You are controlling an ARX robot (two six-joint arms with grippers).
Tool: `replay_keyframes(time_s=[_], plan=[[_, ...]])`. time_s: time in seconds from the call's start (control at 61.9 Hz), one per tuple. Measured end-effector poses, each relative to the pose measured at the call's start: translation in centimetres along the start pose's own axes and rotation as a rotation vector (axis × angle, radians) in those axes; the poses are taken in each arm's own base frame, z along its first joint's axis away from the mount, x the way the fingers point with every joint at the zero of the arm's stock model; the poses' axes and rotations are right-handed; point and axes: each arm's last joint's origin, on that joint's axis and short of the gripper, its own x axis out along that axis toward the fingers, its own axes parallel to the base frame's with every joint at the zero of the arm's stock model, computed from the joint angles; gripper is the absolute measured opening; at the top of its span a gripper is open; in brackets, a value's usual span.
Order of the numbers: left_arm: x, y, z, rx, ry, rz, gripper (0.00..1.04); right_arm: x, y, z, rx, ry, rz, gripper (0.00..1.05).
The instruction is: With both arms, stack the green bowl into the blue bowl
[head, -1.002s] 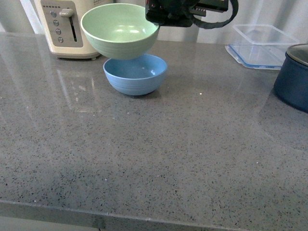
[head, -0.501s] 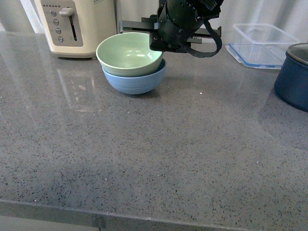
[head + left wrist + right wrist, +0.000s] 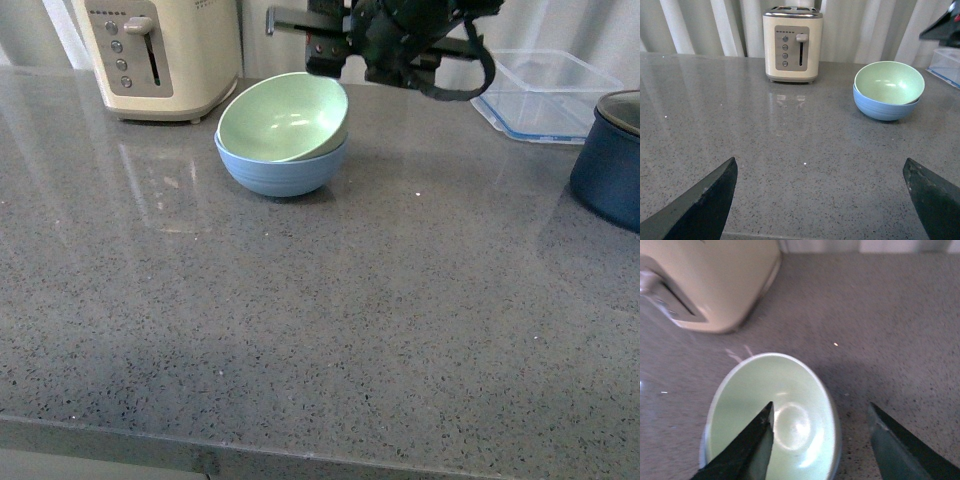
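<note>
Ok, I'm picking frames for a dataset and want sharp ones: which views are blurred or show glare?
Front view: mostly sharp; the glossy countertop mirrors the toaster, and the right gripper looks slightly smeared. Left wrist view: sharp, with the green bowl crisp in the blue bowl. Right wrist view: soft overall, the toaster blurred, a bright highlight inside the green bowl.

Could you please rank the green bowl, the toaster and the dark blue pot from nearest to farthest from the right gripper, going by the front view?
Measured from the right gripper:
1. Green bowl, just below it and slightly to the left, nested tilted in the blue bowl.
2. Toaster, further left, at the back of the counter.
3. Dark blue pot, far off at the right edge.
</note>
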Motion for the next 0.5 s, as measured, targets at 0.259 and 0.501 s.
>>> replay_keyframes(time_s=[0.259,0.501], plan=[[0.0,0.0,0.0,0.0,-0.001,-0.001,0.98,-6.7,-0.9,2.2,-0.071,-0.408,-0.225,0.72],[0.0,0.0,0.0,0.0,-0.001,0.0,0.98,-13.7,-7.3,-5.8,-0.173,-0.429,-0.352,0.24]])
